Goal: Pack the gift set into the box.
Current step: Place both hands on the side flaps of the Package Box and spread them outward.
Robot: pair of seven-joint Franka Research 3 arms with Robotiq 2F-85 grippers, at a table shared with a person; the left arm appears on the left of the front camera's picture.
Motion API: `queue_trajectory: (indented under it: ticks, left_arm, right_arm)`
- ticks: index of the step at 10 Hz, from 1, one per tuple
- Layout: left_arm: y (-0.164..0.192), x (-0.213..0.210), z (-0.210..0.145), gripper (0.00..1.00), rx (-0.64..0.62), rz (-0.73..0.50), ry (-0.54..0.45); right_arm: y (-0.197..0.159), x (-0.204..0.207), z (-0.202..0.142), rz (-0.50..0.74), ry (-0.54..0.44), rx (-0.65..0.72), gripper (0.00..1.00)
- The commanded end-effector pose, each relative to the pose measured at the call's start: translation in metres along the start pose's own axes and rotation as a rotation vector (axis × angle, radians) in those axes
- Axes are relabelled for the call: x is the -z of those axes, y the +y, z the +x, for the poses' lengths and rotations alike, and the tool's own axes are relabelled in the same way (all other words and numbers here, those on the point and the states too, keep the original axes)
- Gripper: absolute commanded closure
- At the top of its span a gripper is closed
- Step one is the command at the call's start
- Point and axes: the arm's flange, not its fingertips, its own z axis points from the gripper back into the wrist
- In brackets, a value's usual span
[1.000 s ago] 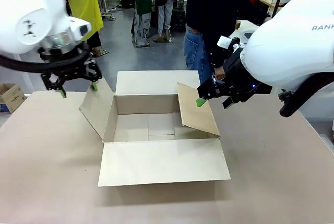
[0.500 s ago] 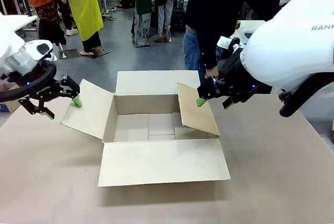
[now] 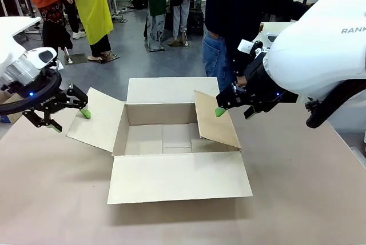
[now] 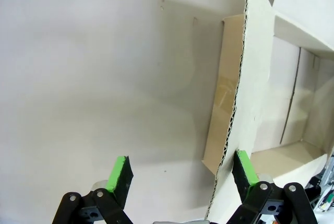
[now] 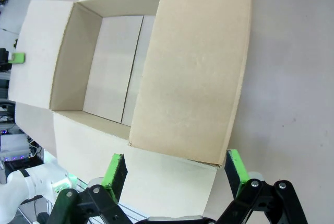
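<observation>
The box (image 3: 177,176) is sitting mid-table with its mouth facing up and its long axis running left to right. The left gripper (image 3: 70,120), fingers spread, is straddling the edge of the left flap (image 3: 97,122). The right gripper (image 3: 234,111), likewise spread, is hovering at the raised edge of the inward-leaning right flap (image 3: 214,122). The table (image 3: 297,199) is looking tan. A person (image 3: 234,16) is standing at the far side on a grey floor (image 3: 131,62).

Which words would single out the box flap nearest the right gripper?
On the table sits an open box. Its flap on the robot's right is beside the right gripper. Alone of four, it leans inward over the opening.
</observation>
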Motion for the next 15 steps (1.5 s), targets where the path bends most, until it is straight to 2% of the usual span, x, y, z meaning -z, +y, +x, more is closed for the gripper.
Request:
queue_trajectory:
  ticks: [1, 2, 3, 4, 5, 6, 7, 8, 9, 12, 13, 15]
  left_arm:
    - [-0.001, -0.004, -0.001, 0.00, -0.013, 0.028, -0.011]
    - [-0.001, -0.004, -0.001, 0.00, -0.013, 0.028, -0.011]
    - [-0.001, -0.004, -0.001, 0.00, -0.013, 0.028, -0.011]
    - [-0.001, -0.004, -0.001, 0.00, -0.013, 0.028, -0.011]
    - [-0.001, -0.004, -0.001, 0.00, -0.013, 0.028, -0.011]
    - [-0.001, -0.004, -0.001, 0.00, -0.013, 0.028, -0.011]
    - [-0.001, -0.004, -0.001, 0.00, -0.013, 0.028, -0.011]
    - [-0.001, -0.004, -0.001, 0.00, -0.013, 0.028, -0.011]
    - [-0.001, -0.004, -0.001, 0.00, -0.013, 0.028, -0.011]
    - [-0.001, -0.004, -0.001, 0.00, -0.013, 0.028, -0.011]
    - [-0.001, -0.004, -0.001, 0.00, -0.013, 0.028, -0.011]
    - [-0.001, -0.004, -0.001, 0.00, -0.013, 0.028, -0.011]
  right_arm:
    - [0.053, 0.006, 0.026, -0.239, -0.029, 0.039, 0.00]
    - [0.111, 0.023, 0.057, -0.373, -0.061, 0.024, 0.00]
    - [0.140, 0.052, 0.077, -0.562, -0.027, 0.088, 0.00]
    - [0.150, 0.080, 0.083, -0.679, 0.043, 0.093, 0.00]
    - [0.147, 0.092, 0.072, -0.671, 0.116, 0.031, 0.00]
    - [0.105, 0.040, 0.047, -0.421, -0.068, 0.006, 0.00]
    - [0.116, 0.056, 0.052, -0.564, -0.043, 0.021, 0.00]
    - [0.124, 0.062, 0.059, -0.597, 0.026, -0.024, 0.00]
    - [0.126, 0.080, 0.069, -0.581, 0.050, -0.039, 0.00]
    - [0.111, 0.126, 0.091, -0.650, 0.094, 0.038, 0.00]
    - [0.103, 0.142, 0.095, -0.705, 0.120, 0.056, 0.00]
    - [0.101, 0.157, 0.096, -0.701, 0.144, 0.044, 0.00]
